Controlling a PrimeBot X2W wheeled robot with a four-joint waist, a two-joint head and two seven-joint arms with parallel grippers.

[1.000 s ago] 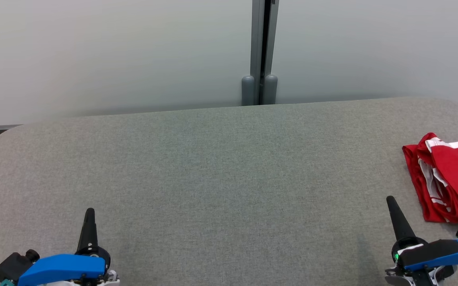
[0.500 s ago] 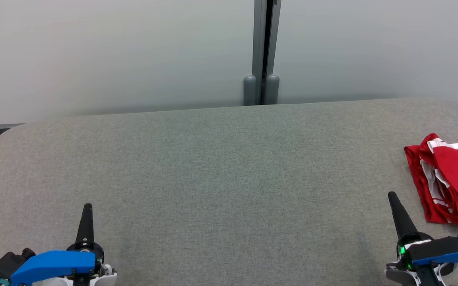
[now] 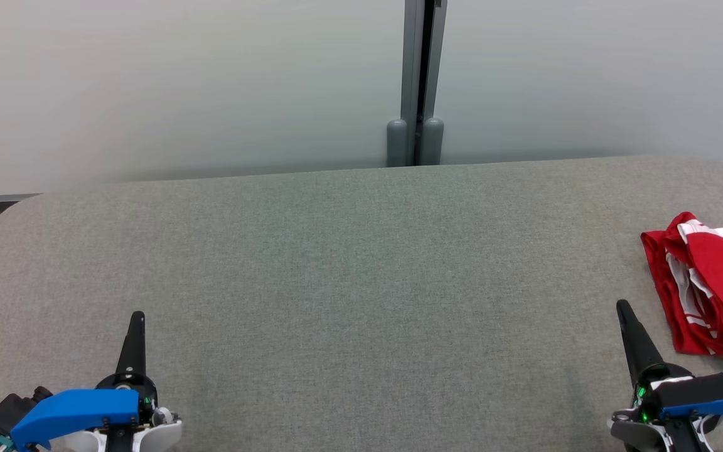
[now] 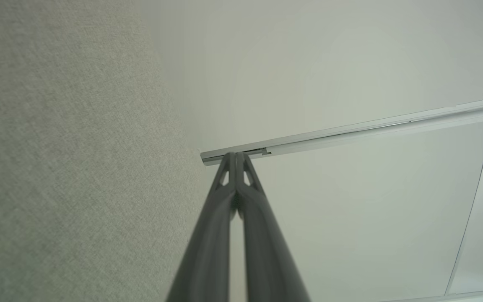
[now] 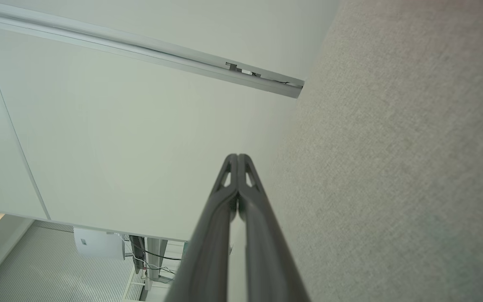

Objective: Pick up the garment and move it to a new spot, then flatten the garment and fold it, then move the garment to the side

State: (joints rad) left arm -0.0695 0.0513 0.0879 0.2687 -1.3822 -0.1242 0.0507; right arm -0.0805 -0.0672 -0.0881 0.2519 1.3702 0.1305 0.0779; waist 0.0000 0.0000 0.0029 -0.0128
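Scene: A red garment (image 3: 713, 282) with white trim lies folded in a layered stack at the far right of the grey fabric-topped table (image 3: 361, 263). It runs out past the edge of the head view.
Left claw (image 3: 137, 317): Clenched on nothing, fingers pressed together, low at the near left and well apart from the garment.
Right claw (image 3: 622, 306): Also clenched and empty. It is near the stack's near-left corner but not touching it.
Handling: The cloth looks thin, light and limp. It would probably sag and drape once lifted, and the layers could slide over one another. It does not seem fragile.
Where to take hold: Likely the garment's left edge, where the red and white folds stack. Pinching through several layers should help, since a single layer would probably let the rest spill open.
Before any grasp: The nearer claw would have to open first.
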